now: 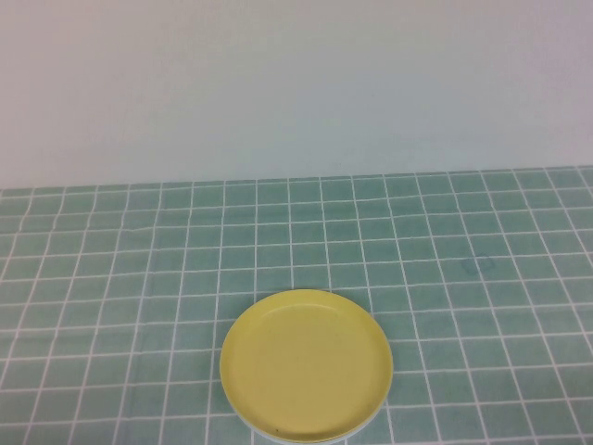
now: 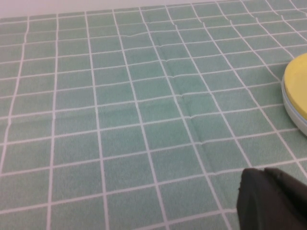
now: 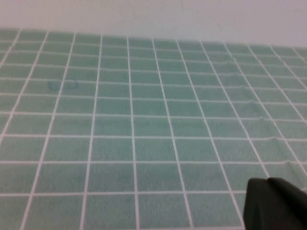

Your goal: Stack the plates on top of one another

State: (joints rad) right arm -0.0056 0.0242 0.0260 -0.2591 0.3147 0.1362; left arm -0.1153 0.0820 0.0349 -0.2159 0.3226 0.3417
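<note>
Yellow plate point(image 1: 306, 363) sits at the near edge of the table point(image 1: 111, 269), about mid-width, on top of a pale plate whose rim point(image 1: 278, 434) just peeks out below, so stack looks done or nearly; blue one not visible. Plates look light, stiff plastic, prob. slippery; best grip is a pinch on the low raised rim. Left gripper point(image 2: 272, 199) is closed, empty, low over the cloth just beside the stack. Right gripper point(image 3: 274, 203) is closed, empty, over bare cloth.
</note>
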